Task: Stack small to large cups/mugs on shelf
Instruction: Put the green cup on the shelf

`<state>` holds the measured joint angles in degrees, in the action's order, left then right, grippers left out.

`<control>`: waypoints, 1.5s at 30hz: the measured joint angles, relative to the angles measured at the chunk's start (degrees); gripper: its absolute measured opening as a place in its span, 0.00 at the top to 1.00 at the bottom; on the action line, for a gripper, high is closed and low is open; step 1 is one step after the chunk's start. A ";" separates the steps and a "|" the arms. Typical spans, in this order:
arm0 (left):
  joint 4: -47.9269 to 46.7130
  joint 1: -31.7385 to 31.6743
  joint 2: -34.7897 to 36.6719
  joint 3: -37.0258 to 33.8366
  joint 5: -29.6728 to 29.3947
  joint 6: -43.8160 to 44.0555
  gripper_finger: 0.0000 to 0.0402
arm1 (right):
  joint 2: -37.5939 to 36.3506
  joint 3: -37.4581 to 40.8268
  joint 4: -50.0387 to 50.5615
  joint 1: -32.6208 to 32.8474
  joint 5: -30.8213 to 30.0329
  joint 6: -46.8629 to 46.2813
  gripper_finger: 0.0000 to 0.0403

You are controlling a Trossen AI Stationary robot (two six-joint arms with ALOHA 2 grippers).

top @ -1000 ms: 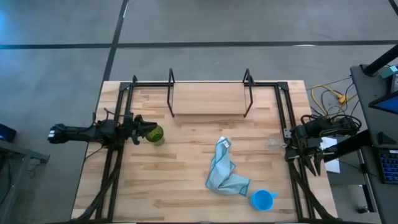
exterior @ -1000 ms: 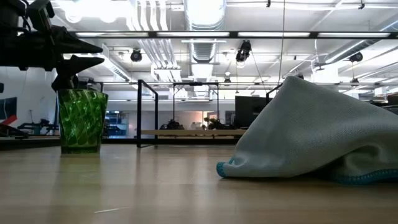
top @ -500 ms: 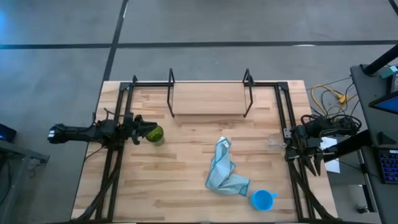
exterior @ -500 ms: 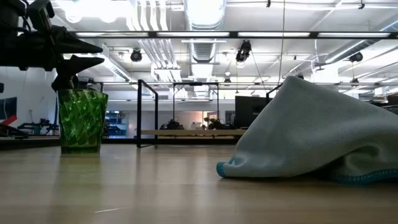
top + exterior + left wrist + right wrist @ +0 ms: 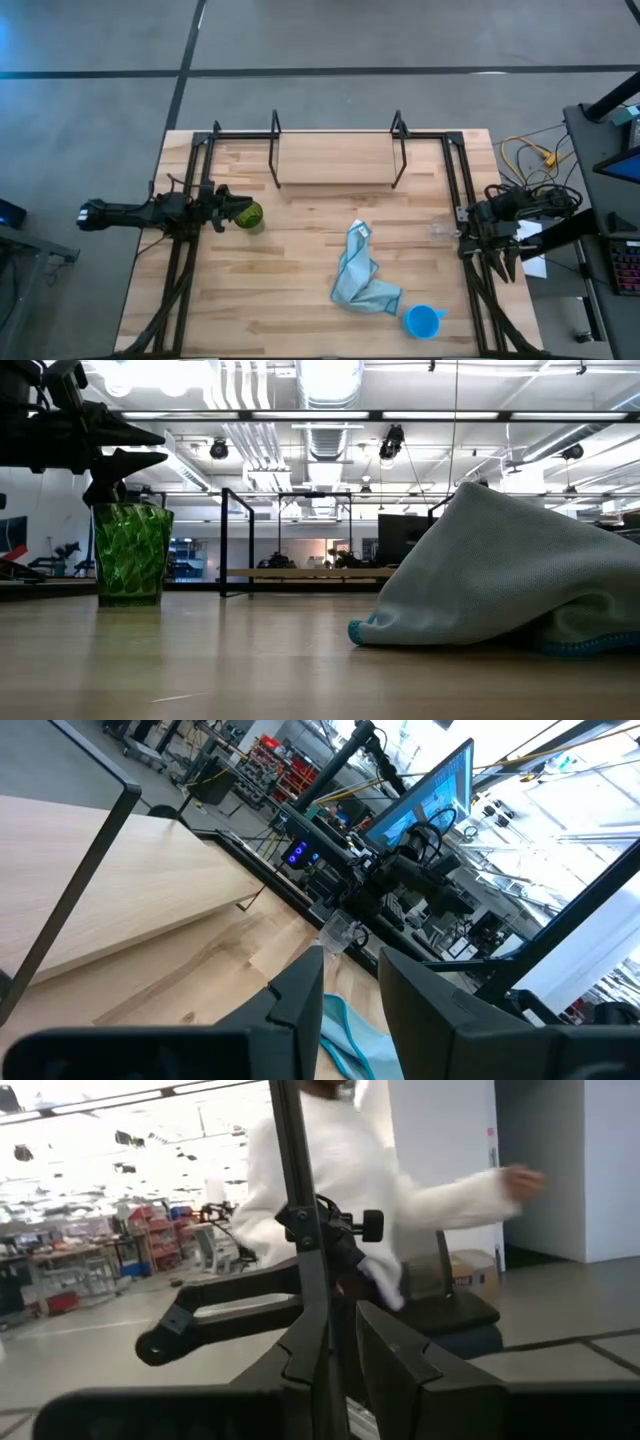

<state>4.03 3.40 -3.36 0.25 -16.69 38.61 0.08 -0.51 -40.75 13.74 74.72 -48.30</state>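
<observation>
The dark green cup (image 5: 251, 216) stands upright on its base on the table's left side, and it also shows in the low view (image 5: 131, 554). My left gripper (image 5: 238, 210) is level just above its rim (image 5: 150, 448), fingers pointing toward the table's right, a narrow gap between them (image 5: 352, 982). The clear glass (image 5: 440, 229) stands at the right, just in front of my right gripper (image 5: 466, 226), which is held slightly open above the table's right edge. The blue cup (image 5: 422, 321) stands near the front right. The shelf (image 5: 337, 166) is at the far middle, with nothing on it. My left gripper is right over the green cup's rim (image 5: 110, 506); I cannot tell whether it touches the cup. The cup stands upright on the table.
A light blue cloth (image 5: 360, 276) lies crumpled at the table's middle front and fills the right of the low view (image 5: 500, 570). Black frame rails (image 5: 190, 250) run along both table sides. A person in white (image 5: 330, 1190) shows beyond the table in the right wrist view.
</observation>
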 joint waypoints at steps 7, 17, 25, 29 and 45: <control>0.02 0.00 0.00 0.00 0.00 -0.02 0.79 | 0.02 0.00 0.00 0.00 0.00 0.29 0.87; 0.00 0.00 0.00 0.00 0.00 -0.32 0.79 | 0.00 0.00 -0.02 0.00 -0.24 0.32 0.87; -0.24 0.00 0.00 0.00 -0.01 -0.83 0.79 | 0.01 0.00 -0.01 0.00 -0.26 0.32 0.87; -0.37 0.00 -0.56 0.00 -0.02 -3.10 0.79 | 0.02 0.00 -0.02 0.00 -0.24 0.32 0.87; -17.12 0.04 -8.75 16.83 1.20 -9.24 0.79 | 0.01 0.00 -0.22 -0.02 -16.56 -2.87 0.87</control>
<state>-13.08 3.44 -12.11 17.08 -15.49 29.36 0.09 -0.51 -40.97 13.72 58.16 -51.17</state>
